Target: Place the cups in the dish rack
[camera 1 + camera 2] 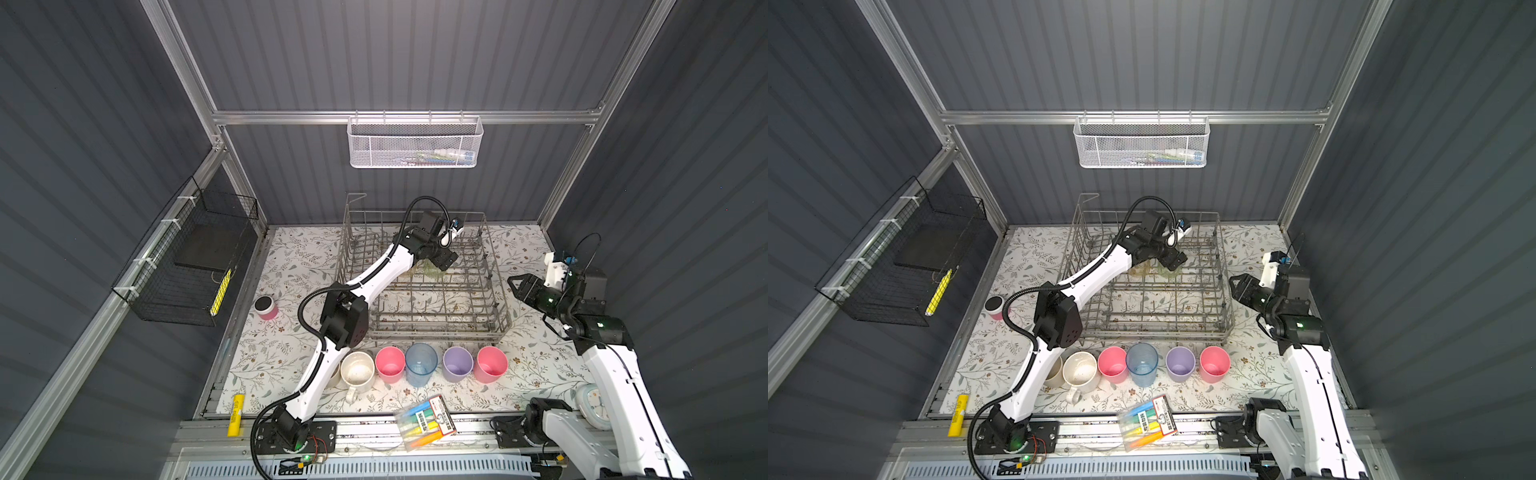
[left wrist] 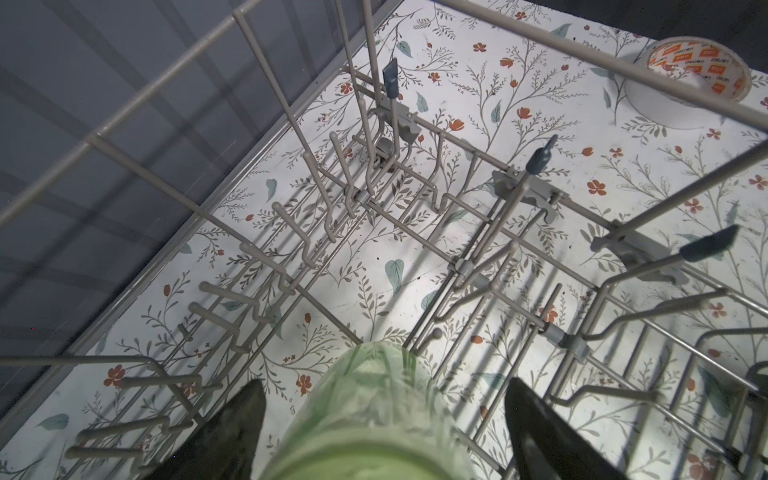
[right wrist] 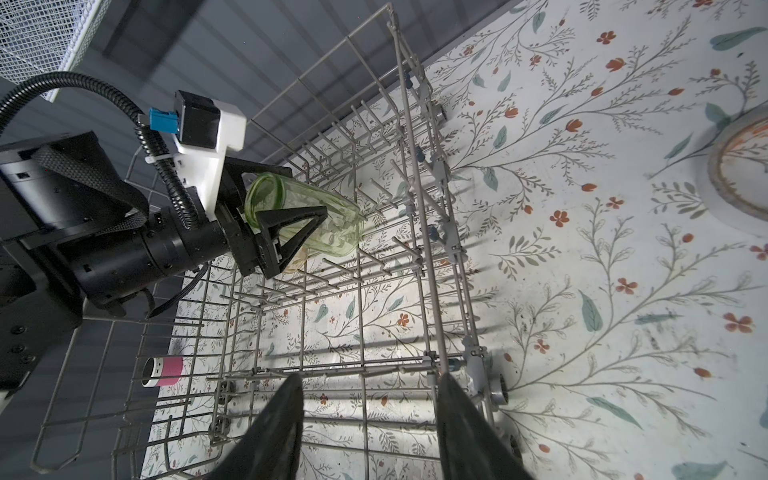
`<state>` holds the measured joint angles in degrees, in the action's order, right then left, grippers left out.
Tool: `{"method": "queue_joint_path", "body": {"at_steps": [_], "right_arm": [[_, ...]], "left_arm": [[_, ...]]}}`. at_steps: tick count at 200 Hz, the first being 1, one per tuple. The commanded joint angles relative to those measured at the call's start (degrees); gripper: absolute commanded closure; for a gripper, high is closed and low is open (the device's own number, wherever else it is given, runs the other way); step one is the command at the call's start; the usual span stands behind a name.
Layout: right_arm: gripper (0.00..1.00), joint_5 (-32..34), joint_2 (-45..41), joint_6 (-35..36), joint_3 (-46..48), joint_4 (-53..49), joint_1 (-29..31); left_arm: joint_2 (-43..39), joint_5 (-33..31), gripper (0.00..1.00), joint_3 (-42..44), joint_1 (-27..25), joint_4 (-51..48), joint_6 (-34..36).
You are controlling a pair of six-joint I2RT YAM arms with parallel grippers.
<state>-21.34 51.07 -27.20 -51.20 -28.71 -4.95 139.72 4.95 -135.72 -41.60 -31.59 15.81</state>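
The left gripper (image 2: pixel 384 384) is straddling the green ribbed glass (image 3: pixel 338 226), jaws apart with gaps showing on both sides. The glass is lying tilted on the tines inside the dish rack (image 1: pixel 436 330). Risk: an off-line retreat would be snagging the glass or a tine, rolling it. The right gripper (image 3: pixel 370 378) is hovering beside the rack, jaws apart and empty. The other cups (image 1: pixel 420 365), apart from an amber one in the rack, are standing on the bench (image 1: pixel 540 361).

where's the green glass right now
The green glass lies tilted on the tines in the rack, near its middle in a top view, within the open left gripper.
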Motion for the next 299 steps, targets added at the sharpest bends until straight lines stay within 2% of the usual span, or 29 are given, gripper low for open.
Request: {"method": "queue_joint_path", "body": {"at_steps": [1, 83, 120, 145, 165, 177, 192, 206, 223, 248, 276, 299], "right_arm": [[0.47, -0.6, 0.1, -0.5, 0.4, 1.0, -0.1], [0.47, -1.2, 0.0, -0.8, 0.1, 1.3, -0.1], [0.46, -3.3, 0.0, -0.1, -0.5, 1.2, -0.1], [0.46, -5.0, -1.1, 1.2, -1.0, 0.4, 0.0], [0.44, -5.2, -2.7, 2.3, -1.6, -1.1, 1.2], [0.34, -4.3, -3.5, 3.5, -2.5, -2.9, 3.5], [0.14, -1.2, -4.1, 5.2, -3.9, -5.7, 7.7], [0.07, 1.2, -4.8, 6.5, -4.8, -7.5, 12.9], [0.08, 4.8, -6.4, 8.1, -5.1, -8.4, 18.4], [0.14, 5.2, -8.8, 10.1, -4.8, -8.8, 24.1], [0.25, 5.1, -9.0, 12.5, -4.9, -10.2, 31.2], [0.28, 6.4, -7.5, 14.6, -4.5, -10.5, 38.7]], "left_arm": [[-4.6, -0.1, 0.1, 2.0, -0.3, 2.4, -1.1], [-10.5, 1.5, 0.08, 4.8, -0.3, 4.7, -2.2], [-13.0, 0.1, 0.08, 5.7, -0.3, 5.2, -1.7], [-16.7, -0.3, 0.06, 9.1, -0.3, 7.2, -1.4], [-21.0, -0.2, 0.0, 14.2, -0.3, 10.6, -2.0], [-23.3, -0.2, 0.0, 16.5, -0.3, 11.8, -2.8], [-26.2, 0.2, 0.0, 19.6, -0.3, 13.4, -3.8], [-29.0, 1.3, 0.0, 22.9, -0.3, 15.2, -4.6], [-32.5, 1.7, 0.0, 27.1, -0.2, 17.6, -5.9], [-36.9, 1.0, 0.0, 32.3, -0.2, 20.2, -8.0], [-41.3, 0.1, 0.0, 37.6, 0.0, 21.6, -9.5], [-44.5, 0.8, 0.0, 41.3, 1.3, 22.2, -11.7]]}}
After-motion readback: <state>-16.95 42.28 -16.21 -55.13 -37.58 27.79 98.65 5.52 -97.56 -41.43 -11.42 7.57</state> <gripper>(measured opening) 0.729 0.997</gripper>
